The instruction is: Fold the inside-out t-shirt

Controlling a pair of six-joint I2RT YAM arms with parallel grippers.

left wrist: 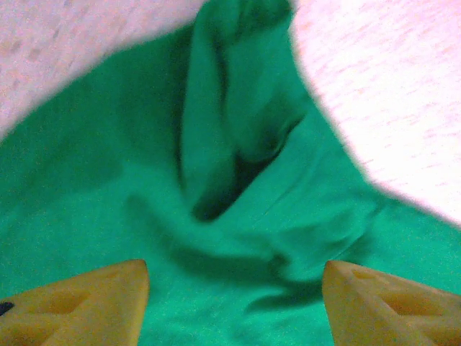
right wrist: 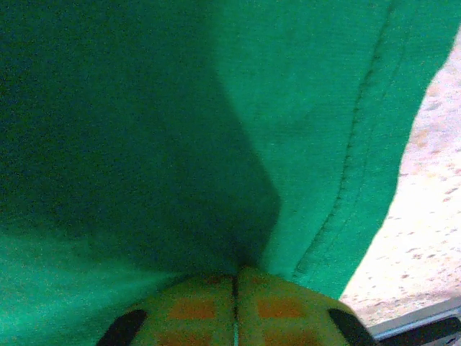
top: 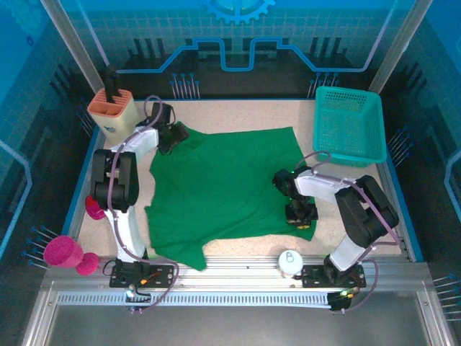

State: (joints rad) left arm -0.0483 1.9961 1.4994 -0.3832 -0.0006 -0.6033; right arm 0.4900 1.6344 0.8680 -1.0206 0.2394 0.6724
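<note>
T-shirt (top: 223, 187) green, spread flat (collar seemingly rumpled)

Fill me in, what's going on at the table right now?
The green t-shirt lies spread across the table, not yet folded. The right gripper is shut on the shirt's near right edge, beside the hem seam. The left gripper is open over bunched cloth at the shirt's far left corner, with nothing pinched. The teal basket sits at the far right, apart from the shirt.
</note>
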